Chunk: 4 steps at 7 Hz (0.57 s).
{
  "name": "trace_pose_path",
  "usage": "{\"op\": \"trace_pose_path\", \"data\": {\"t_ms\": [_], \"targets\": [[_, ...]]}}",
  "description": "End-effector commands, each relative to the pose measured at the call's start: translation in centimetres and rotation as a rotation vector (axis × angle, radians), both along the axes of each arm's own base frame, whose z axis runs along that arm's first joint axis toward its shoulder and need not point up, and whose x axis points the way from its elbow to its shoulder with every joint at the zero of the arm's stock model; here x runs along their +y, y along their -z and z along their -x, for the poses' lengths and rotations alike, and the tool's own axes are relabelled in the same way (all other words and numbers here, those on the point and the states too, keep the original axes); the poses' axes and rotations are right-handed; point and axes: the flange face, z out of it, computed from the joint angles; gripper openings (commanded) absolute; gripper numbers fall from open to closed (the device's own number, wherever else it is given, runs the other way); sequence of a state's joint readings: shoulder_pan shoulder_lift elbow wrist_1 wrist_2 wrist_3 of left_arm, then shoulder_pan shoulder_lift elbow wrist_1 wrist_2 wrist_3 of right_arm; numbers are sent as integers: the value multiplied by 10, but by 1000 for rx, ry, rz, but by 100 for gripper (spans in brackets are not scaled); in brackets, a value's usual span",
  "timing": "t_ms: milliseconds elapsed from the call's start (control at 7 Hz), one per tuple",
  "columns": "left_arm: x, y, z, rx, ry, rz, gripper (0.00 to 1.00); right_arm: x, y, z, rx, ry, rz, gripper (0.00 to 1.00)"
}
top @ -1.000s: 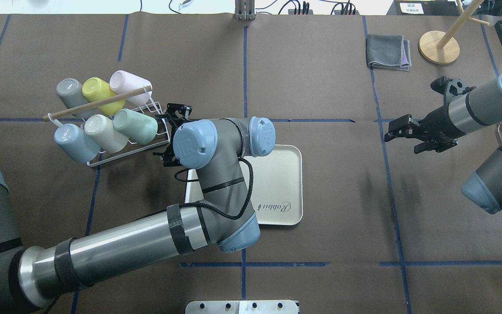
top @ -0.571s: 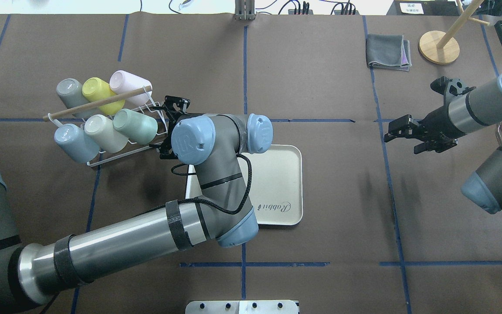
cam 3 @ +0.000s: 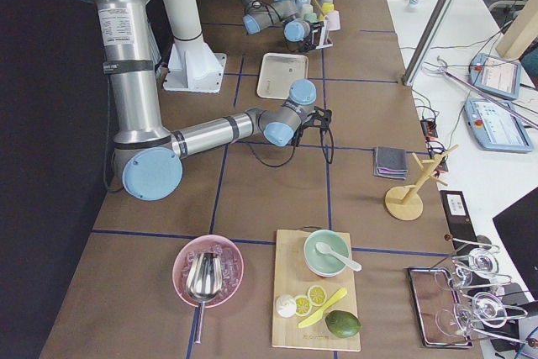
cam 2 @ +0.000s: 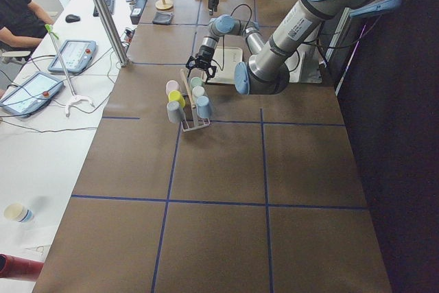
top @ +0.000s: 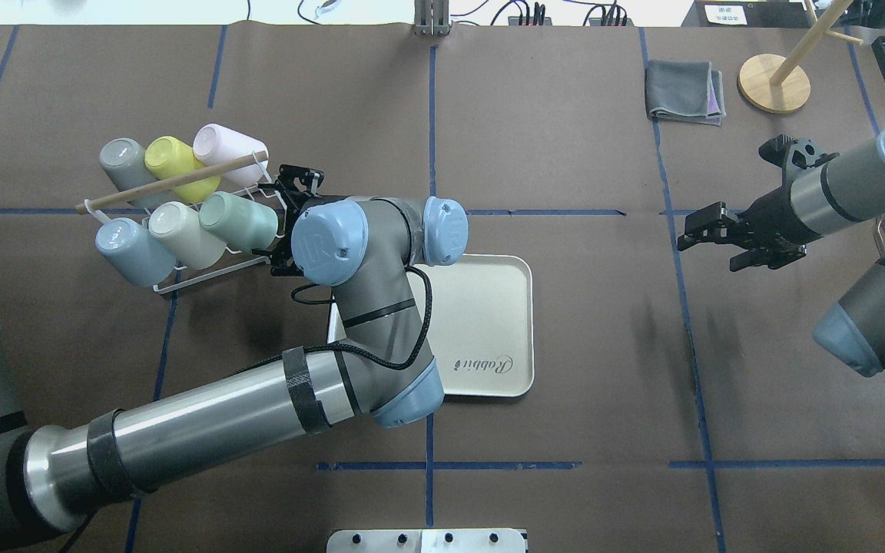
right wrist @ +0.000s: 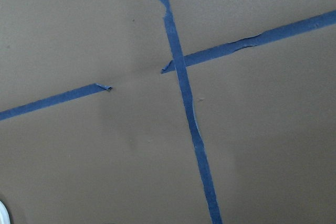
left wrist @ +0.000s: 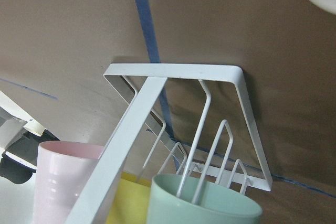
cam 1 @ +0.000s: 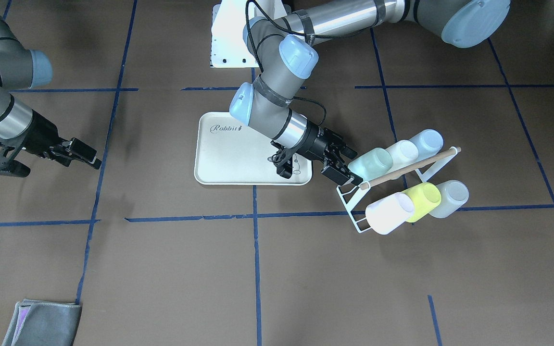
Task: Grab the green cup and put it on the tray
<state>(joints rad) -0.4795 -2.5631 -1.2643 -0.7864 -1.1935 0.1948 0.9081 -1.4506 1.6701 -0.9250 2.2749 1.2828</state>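
Six cups (top: 181,234), one tray (top: 488,307), one rack (top: 212,275)

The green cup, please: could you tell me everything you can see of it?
The green cup is a plain, handleless, pale mint tumbler, plastic by its look. It lies tilted, mouth down over the prongs of the white wire rack, beside a cream cup. The open left pincer flanks its mouth end; contact cannot be told.

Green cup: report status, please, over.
Left tool open at mouth of green cup, no grip yet. Right tool far off, open and empty. Cup on wire rack prongs; cream cup close beside.
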Motion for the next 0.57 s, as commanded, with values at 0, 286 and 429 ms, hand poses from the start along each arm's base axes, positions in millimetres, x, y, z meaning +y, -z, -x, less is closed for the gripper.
{"op": "trace_pose_path", "data": {"t_ms": [0, 286, 429], "targets": [[-2, -8, -2, -15, 1, 8, 100, 0, -1, 0, 1, -1, 2, 100], [-3, -13, -2, -28, 2, 13, 100, 0, -2, 0, 3, 0, 3, 100], [-5, -13, -1, -29, 5, 13, 100, 0, -2, 0, 3, 0, 3, 100]]}}
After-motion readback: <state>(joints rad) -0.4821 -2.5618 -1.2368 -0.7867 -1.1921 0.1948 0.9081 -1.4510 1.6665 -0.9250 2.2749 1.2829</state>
